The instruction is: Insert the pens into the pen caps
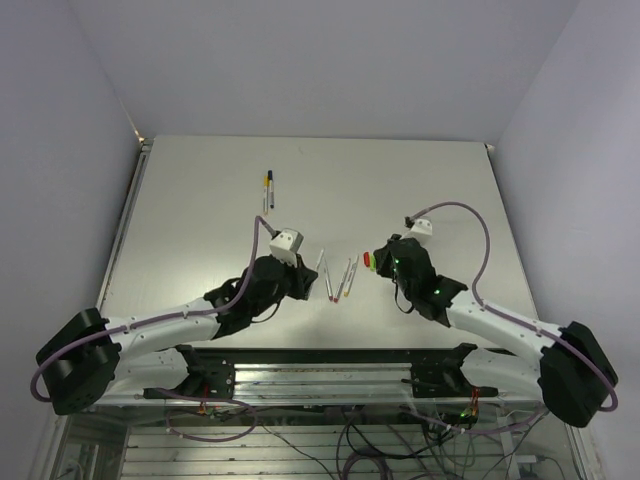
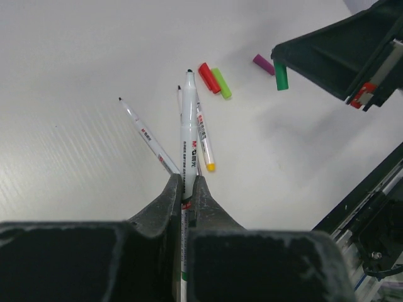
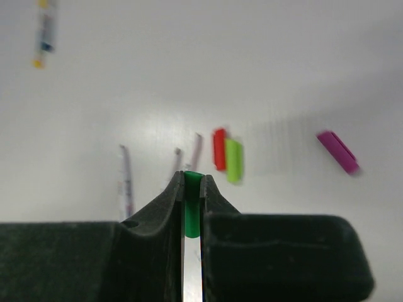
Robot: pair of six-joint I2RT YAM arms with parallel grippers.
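Observation:
My left gripper [image 2: 186,182] is shut on a grey-white pen [image 2: 187,126], held above the table with its dark tip pointing away. Three more pens lie under it: one on the left [image 2: 148,139], one with a yellow end [image 2: 204,141], one mostly hidden [image 2: 180,100]. My right gripper [image 3: 192,179] is shut on a green cap [image 3: 192,195], also seen in the left wrist view [image 2: 281,75]. Red [image 2: 209,77], lime [image 2: 221,83] and magenta [image 2: 264,63] caps lie on the table. In the top view the left gripper [image 1: 303,277] and right gripper [image 1: 374,263] face each other across the loose pens [image 1: 340,280].
Two capped pens [image 1: 268,190] lie further back on the table, left of centre, blurred in the right wrist view [image 3: 43,38]. The metal rail of the arm mount [image 1: 320,372] runs along the near edge.

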